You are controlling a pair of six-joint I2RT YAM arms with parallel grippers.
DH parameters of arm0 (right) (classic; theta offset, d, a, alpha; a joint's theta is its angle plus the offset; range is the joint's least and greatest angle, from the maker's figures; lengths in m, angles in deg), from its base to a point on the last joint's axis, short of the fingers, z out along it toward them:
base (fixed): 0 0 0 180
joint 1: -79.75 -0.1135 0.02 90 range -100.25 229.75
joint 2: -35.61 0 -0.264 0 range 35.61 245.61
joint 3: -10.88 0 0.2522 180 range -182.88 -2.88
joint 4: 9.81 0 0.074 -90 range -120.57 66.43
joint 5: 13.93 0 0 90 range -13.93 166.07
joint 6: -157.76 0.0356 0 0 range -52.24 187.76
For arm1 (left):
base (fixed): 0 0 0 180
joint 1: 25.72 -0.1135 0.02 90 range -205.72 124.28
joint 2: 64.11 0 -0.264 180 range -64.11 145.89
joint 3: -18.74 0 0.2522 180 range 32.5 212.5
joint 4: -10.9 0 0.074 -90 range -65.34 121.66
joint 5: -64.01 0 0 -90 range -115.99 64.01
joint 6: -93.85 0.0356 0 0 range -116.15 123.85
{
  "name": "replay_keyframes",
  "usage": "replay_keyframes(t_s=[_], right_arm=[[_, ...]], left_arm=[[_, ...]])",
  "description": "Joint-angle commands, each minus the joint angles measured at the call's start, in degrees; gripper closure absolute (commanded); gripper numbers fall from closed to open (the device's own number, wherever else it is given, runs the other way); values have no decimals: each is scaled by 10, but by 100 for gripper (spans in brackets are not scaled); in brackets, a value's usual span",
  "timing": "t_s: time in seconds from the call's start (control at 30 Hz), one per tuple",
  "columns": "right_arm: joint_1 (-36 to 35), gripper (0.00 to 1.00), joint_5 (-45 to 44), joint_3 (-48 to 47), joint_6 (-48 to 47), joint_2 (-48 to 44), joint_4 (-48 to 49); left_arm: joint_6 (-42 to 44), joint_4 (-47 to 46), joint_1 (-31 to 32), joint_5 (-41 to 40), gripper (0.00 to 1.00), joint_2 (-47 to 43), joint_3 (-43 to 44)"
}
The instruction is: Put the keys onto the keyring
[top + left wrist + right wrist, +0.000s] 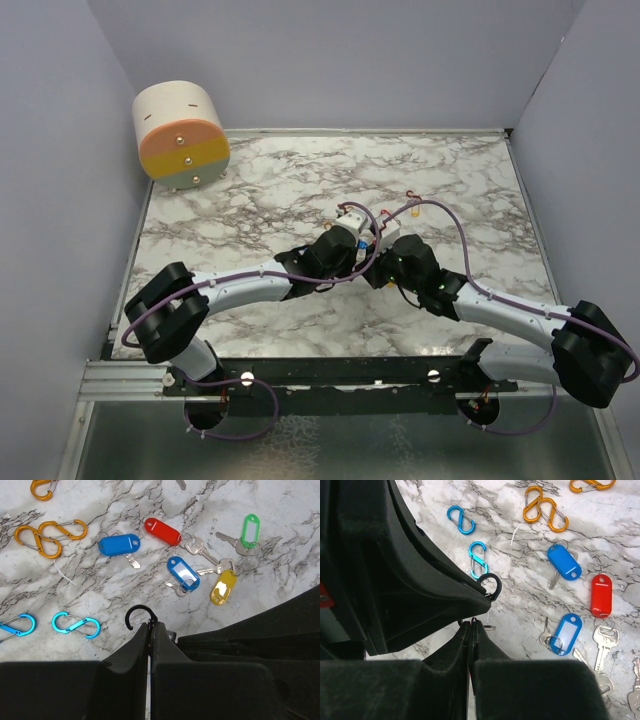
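Note:
My left gripper [150,625] is shut on a black hooked keyring [136,615], whose open loop sticks out past the fingertips. It also shows in the right wrist view [490,586]. My right gripper [472,622] is shut tight right beside it, on a key whose small metal tip [490,627] pokes out. Both grippers meet mid-table, the left gripper [352,228] against the right gripper [388,245]. Loose keys lie on the marble: a blue-tagged key [119,544], red-tagged key [162,531], blue-and-white-tagged key [183,573], yellow-tagged key [223,586] and green-tagged key [250,530].
Orange figure-eight clips [50,535] and cyan figure-eight clips [75,625] lie left of the keys. A round cream, orange and green container [180,135] stands at the back left corner. Grey walls enclose the marble table [250,200].

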Motion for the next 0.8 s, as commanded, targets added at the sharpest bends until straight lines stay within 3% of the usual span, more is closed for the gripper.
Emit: replay_keyframes(t_s=[0.0,0.57,0.77], right_arm=[[-5,99,9,5,-2,-13,8],[-9,99,-11,4,2,-26,-6],[-9,99,-32,1,7,-32,-16]], left_arm=[[8,-11,3,-10,100,8,24],[11,-5,2,-30,100,22,45],[3,3,1,-52,55,13,43]])
